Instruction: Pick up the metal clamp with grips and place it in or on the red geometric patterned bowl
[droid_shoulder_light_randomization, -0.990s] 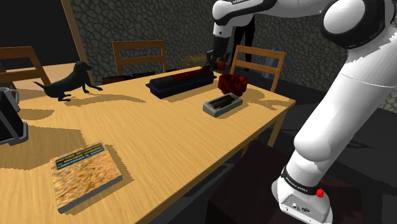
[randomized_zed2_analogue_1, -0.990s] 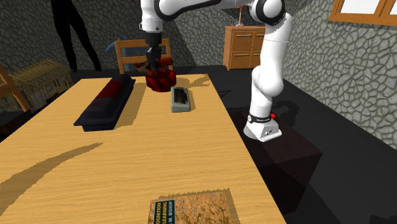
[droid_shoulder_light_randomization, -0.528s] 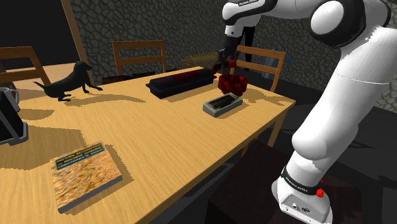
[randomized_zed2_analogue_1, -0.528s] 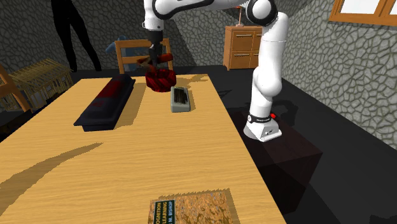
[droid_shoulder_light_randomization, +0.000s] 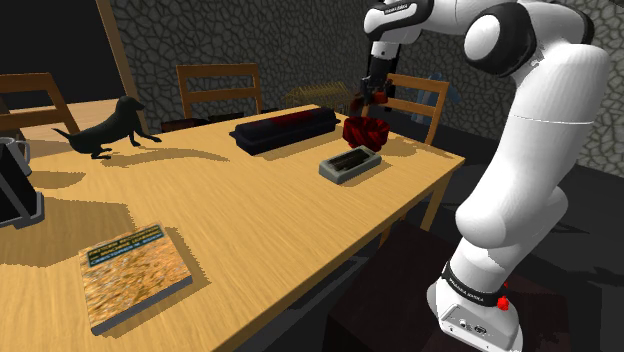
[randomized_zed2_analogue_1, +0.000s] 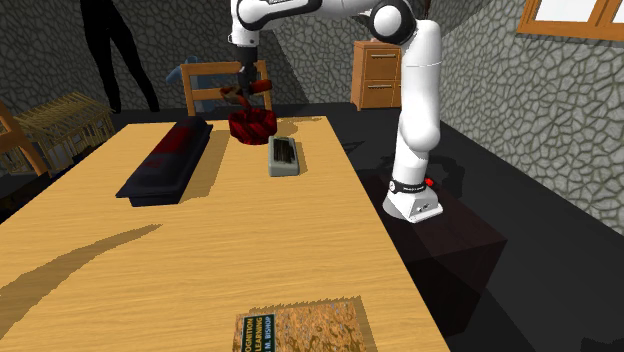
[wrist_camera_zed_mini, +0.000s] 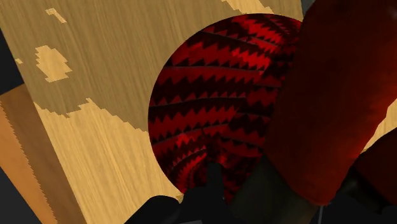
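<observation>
The end effector hung above the desk's far edge, toward the corner on the stand's side, with a wooden chair just behind it. Its black fingers were closed on the clamp, whose dark red grips stuck out to either side of them in the second exterior view. The clamp was off the desk, held directly over the red bowl and apart from it. In the wrist view one broad red grip covered part of the bowl's rim, and the bowl's black-and-red zigzag pattern showed beneath it.

The bowl stood on the wood close to that far edge. Just beside it, toward the middle of the desk, lay a small grey tray with something dark inside. A long dark case lay further along, well apart from the tray. A book with a mottled tan cover lay near the opposite edge, and a black dog figure stood near another corner.
</observation>
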